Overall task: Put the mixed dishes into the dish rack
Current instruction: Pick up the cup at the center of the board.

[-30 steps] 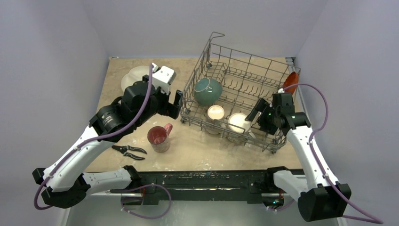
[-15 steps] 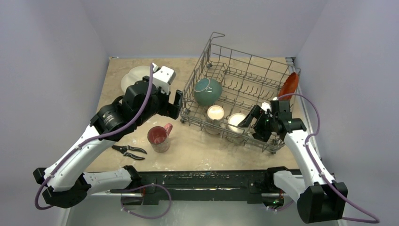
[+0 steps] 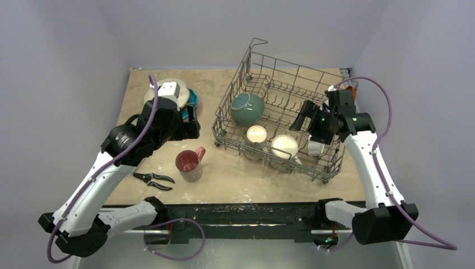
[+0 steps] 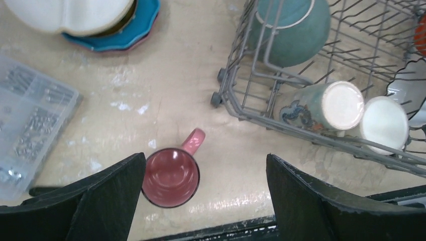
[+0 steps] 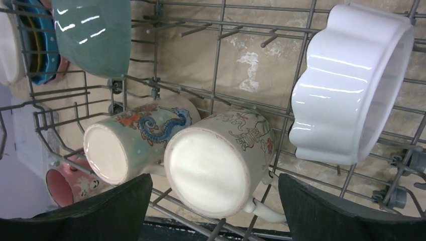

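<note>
Tabletop (image 3: pixel 235 174): dish rack (image 3: pixel 285 92) holds teal bowl (image 3: pixel 247 108), mugs (image 3: pixel 257 134).

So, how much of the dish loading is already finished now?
Done: the teal bowl, two mugs and the small white bowl lie in the dish rack. In hand: nothing; both arms' jaws stand open and empty. Left: the red mug and the stack of plates, on the table outside the rack.

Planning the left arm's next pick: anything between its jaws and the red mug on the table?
Nothing visible. In the left wrist view the red ceramic mug stands upright on the tan table, unobstructed below the left gripper, whose jaws are open. The black-handled pliers lie beside it, apart.
</note>
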You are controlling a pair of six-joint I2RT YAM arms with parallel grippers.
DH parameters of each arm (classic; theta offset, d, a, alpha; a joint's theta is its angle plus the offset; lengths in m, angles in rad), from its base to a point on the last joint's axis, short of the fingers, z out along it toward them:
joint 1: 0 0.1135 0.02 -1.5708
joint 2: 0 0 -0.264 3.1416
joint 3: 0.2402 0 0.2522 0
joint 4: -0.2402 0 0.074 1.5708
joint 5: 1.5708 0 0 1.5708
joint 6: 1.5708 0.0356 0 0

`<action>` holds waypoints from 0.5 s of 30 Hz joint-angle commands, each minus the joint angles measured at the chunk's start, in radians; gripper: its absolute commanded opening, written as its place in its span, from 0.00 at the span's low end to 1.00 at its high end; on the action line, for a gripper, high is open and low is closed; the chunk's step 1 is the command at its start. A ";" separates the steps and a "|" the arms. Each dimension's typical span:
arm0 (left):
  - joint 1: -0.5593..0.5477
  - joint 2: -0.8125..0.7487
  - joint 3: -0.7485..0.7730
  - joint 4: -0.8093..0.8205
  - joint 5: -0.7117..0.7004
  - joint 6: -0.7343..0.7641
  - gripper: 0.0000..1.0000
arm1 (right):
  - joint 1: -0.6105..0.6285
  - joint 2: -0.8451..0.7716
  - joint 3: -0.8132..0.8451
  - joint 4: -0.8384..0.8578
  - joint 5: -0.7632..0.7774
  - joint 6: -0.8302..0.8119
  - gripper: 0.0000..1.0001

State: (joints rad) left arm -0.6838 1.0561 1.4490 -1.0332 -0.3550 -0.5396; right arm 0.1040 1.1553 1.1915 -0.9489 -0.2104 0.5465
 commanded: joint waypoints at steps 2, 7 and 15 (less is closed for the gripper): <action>0.053 -0.079 -0.124 -0.100 0.025 -0.229 0.87 | 0.002 -0.012 0.045 -0.079 -0.103 -0.097 0.98; 0.089 -0.094 -0.259 -0.134 0.052 -0.382 0.86 | 0.002 -0.094 0.040 -0.066 -0.180 -0.070 0.98; 0.117 -0.028 -0.445 -0.192 0.009 -0.598 0.87 | 0.001 -0.221 -0.061 -0.050 -0.215 -0.134 0.98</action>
State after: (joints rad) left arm -0.5781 1.0107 1.0760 -1.1694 -0.3023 -0.9634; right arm 0.1047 1.0031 1.1950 -1.0233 -0.3897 0.4496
